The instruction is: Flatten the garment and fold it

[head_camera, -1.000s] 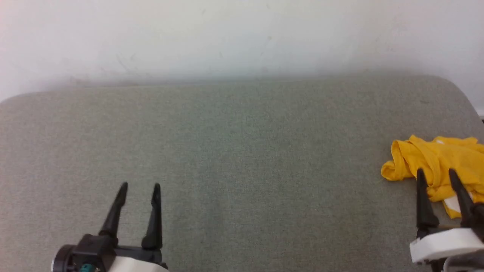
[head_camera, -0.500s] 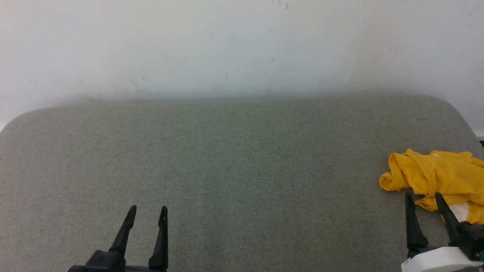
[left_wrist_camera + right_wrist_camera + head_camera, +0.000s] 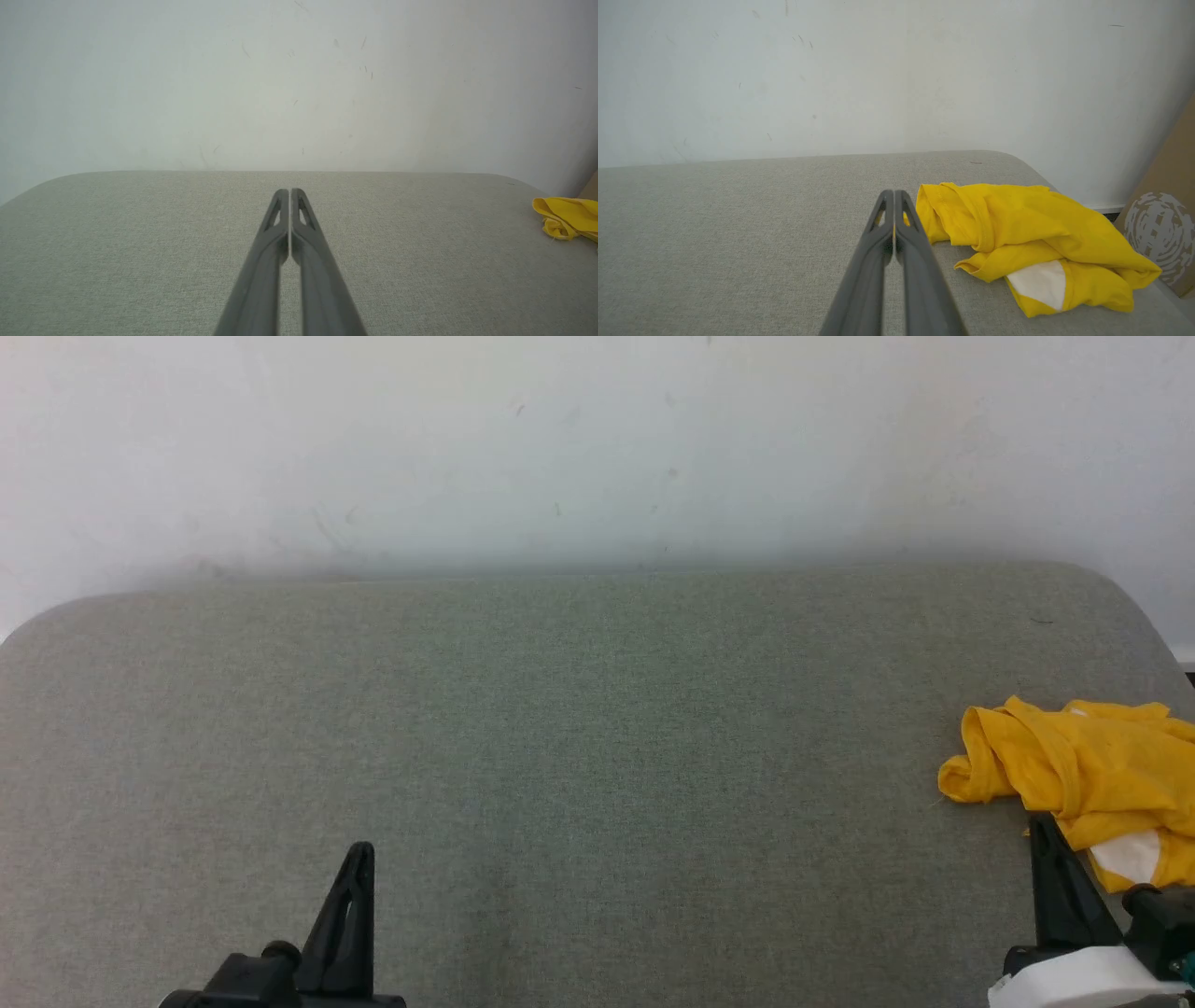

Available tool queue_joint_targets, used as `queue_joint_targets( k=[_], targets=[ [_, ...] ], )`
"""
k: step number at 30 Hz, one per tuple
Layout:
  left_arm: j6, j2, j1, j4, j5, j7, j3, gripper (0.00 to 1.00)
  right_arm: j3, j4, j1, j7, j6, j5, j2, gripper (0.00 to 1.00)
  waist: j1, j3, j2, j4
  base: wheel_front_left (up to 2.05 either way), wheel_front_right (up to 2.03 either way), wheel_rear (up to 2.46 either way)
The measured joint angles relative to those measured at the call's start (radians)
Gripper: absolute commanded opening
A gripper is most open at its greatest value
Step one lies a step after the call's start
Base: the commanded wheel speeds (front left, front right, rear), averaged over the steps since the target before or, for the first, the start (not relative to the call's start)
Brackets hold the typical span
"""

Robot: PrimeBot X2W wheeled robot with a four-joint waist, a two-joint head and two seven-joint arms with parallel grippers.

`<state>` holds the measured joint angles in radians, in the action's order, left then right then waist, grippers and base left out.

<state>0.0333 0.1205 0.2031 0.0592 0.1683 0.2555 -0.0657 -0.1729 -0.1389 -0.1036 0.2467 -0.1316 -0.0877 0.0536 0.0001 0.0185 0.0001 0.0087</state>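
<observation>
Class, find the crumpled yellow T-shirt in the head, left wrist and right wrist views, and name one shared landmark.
Head view: yellow T-shirt at the right edge, below mid-height.
Left wrist view: yellow T-shirt, cut off, at the far right edge.
Right wrist view: yellow T-shirt right of centre, lower half.
Shared landmark: the rounded far-right corner of the grey cushion, against the white wall.

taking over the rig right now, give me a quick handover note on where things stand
Rig: left end effector shut, empty, over the grey fabric-covered surface, far from the job.
Also shut and empty: right end effector, beside the bright yellow cloth T-shirt with a white patch, not gripping it.
The T-shirt lies crumpled near the surface's right edge.
Done: nothing yet.
Left: grasp it, spread it flat, fold it.
</observation>
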Motion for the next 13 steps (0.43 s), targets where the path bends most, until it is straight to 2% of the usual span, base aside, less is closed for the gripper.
queue_joint_targets(
  k=[13],
  targets=[
    [0.000,-0.001,-0.004,-0.003,-0.005,-0.021,0.001,0.00,0.013,0.008,0.000,-0.019,0.000,0.001,0.000,0.00,0.0001,-0.002,0.0000,-0.001,0.00,0.00,0.00]
  ],
)
